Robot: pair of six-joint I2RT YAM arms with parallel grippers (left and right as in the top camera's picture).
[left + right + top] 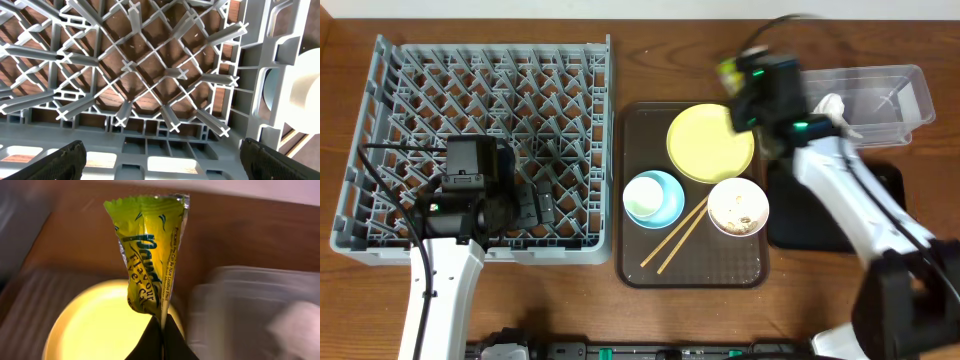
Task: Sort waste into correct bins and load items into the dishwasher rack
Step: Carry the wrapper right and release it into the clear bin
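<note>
overhead: top-down | wrists: close, rack and plate shared with overhead

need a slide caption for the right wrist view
Right gripper, jaws shut on a yellow-green wrapper, over the yellow plate; clear tub blurred alongside.

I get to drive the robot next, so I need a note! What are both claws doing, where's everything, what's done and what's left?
Left gripper: open, empty, over the dishwasher rack; no dishes visible in it.
Right gripper: shut on the yellow-green wrapper, above the yellow plate, near the clear tub.
On the brown tray: plate, light blue bowl, white bowl with leftovers, chopsticks.
Done: wrapper lifted. Left: bin it, bin leftovers, load dishes.
</note>
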